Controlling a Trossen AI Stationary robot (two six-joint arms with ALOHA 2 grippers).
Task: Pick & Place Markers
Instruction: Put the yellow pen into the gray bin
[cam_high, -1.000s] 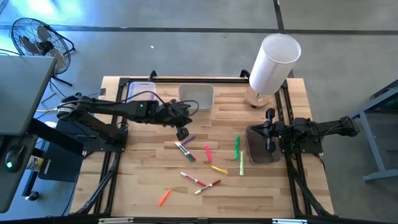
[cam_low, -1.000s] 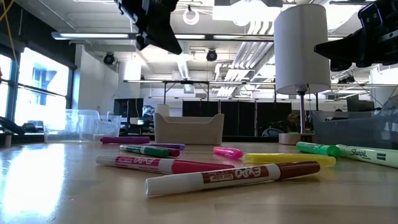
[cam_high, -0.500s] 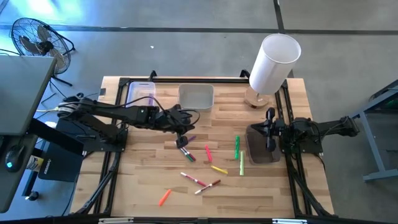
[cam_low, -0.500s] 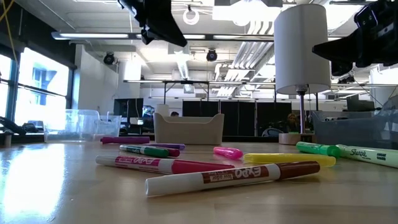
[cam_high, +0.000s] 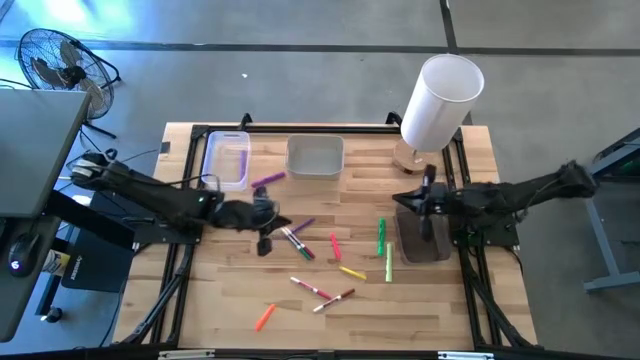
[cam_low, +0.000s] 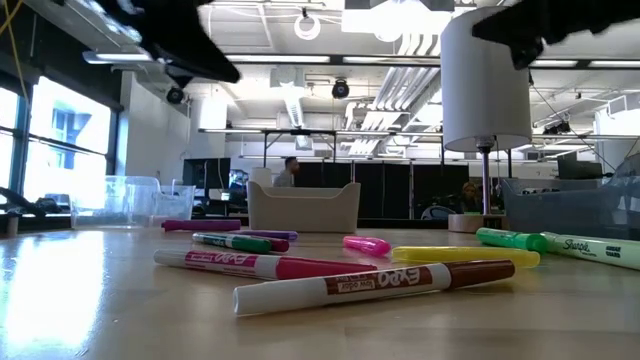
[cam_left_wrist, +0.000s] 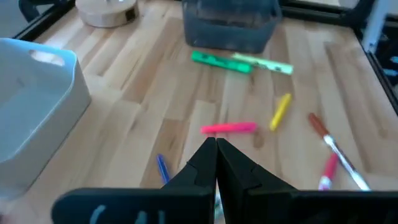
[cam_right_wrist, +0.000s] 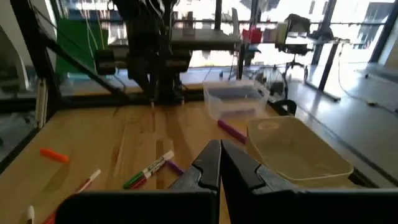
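My left gripper (cam_high: 264, 243), fingers pressed together and empty, hovers beside two markers (cam_high: 296, 240). I count about eleven scattered between it and my right gripper (cam_high: 425, 222), equally closed, empty.

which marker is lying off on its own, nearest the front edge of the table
The orange marker: it lies alone near the table's front-left, apart from the cluster of other markers.

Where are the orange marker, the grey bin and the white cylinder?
orange marker (cam_high: 264, 318): high view, middle of its body.
grey bin (cam_high: 315, 171): high view, its front rim.
white cylinder (cam_high: 432, 107): high view, middle of its side wall.
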